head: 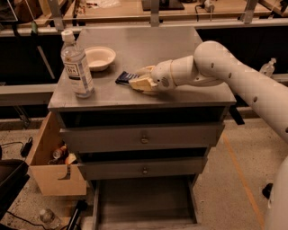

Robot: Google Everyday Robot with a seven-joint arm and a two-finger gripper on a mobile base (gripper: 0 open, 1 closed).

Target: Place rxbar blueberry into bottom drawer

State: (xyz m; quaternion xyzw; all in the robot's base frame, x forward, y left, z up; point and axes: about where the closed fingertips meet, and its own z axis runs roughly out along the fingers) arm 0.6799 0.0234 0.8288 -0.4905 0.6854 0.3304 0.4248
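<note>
Single camera view, set above and in front of the grey cabinet [148, 49] and tilted downward toward its front face. The range is close: the cabinet spans most of the frame's width, from its top in the upper half to the open bottom drawer [144, 202] at the lower edge. The arm [234, 76] enters from the right edge, nearest the lens. The gripper [141, 81] sits mid-frame on the cabinet top at the rxbar blueberry [125, 77]. A cardboard box [54, 179] stands at lower left, and a workbench [126, 9] crosses the background.
</note>
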